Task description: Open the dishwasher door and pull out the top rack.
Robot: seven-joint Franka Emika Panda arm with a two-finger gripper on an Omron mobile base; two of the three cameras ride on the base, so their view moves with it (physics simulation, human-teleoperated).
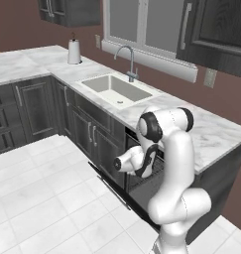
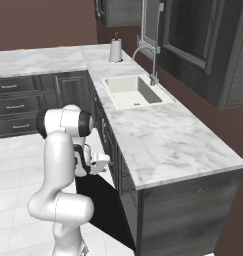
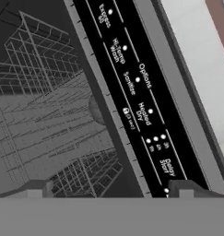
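One open hand, holding nothing, faces your dim grey wire-grid top rack; flat black dishwasher door lies lowered beneath.

Open dishwasher under the counter, right of the sink.
The dishwasher door lies folded down before the counter; the top rack sits inside, right of the sink.

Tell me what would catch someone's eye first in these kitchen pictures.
The big white arm dominates, bent down in front of the counter right of the sink. Below it the black dishwasher door hangs open over the white floor tiles. In the hand view, the wire top rack sits beside a black control strip with white labels and lights, the open gripper hovering above.
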